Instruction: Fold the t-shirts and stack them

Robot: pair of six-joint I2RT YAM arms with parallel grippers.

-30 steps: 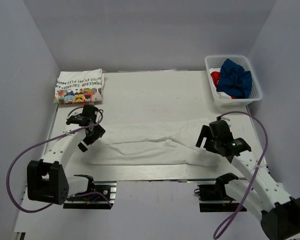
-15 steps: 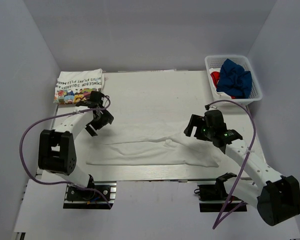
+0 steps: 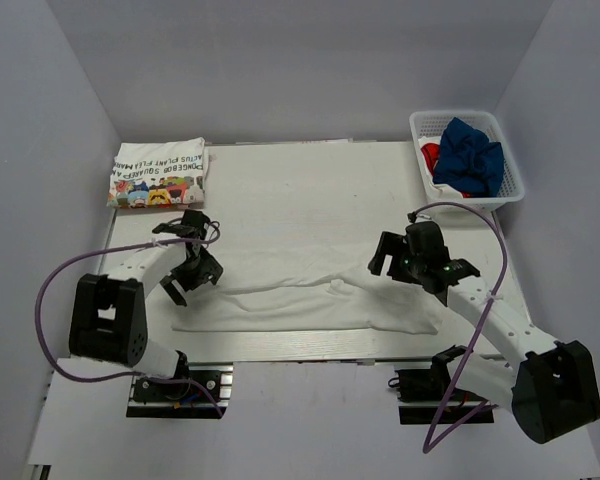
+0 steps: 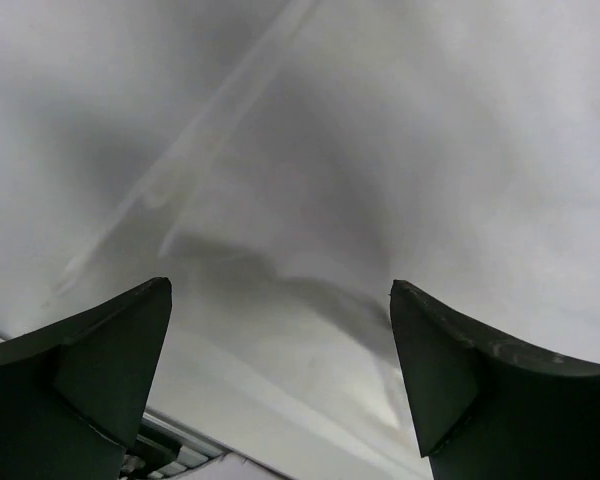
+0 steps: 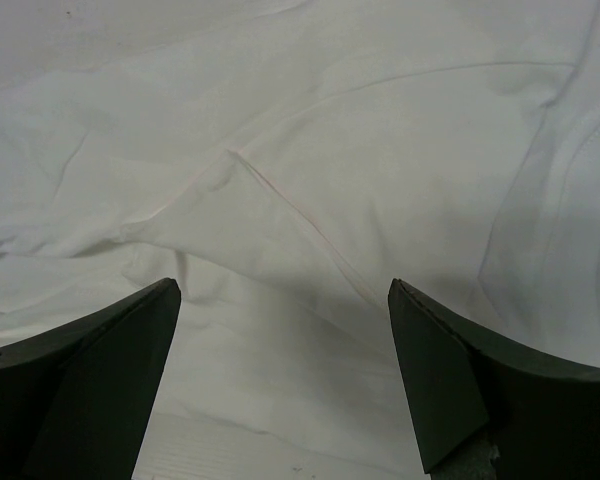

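Both grippers open above the plain white t-shirt (image 3: 300, 290), which is spread across the near half of the table (image 3: 310, 170).

Left of that shirt and farther back lies the folded printed t-shirt (image 3: 160, 173). The left gripper (image 3: 192, 275) hangs over the shirt's left end, jaws wide and empty. The right gripper (image 3: 390, 262) hangs over its right part, equally wide, holding nothing. Past the shirt's right end, at the back, the basket (image 3: 513, 190) holds the navy t-shirt (image 3: 470, 155) and a red-and-white t-shirt (image 3: 430, 153).

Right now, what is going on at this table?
Two arms are working on a plain white t-shirt spread across the table. The left gripper and right gripper hover open over its ends, holding nothing. One printed tee lies folded at the far left; a navy tee and a red-marked tee wait in the basket.
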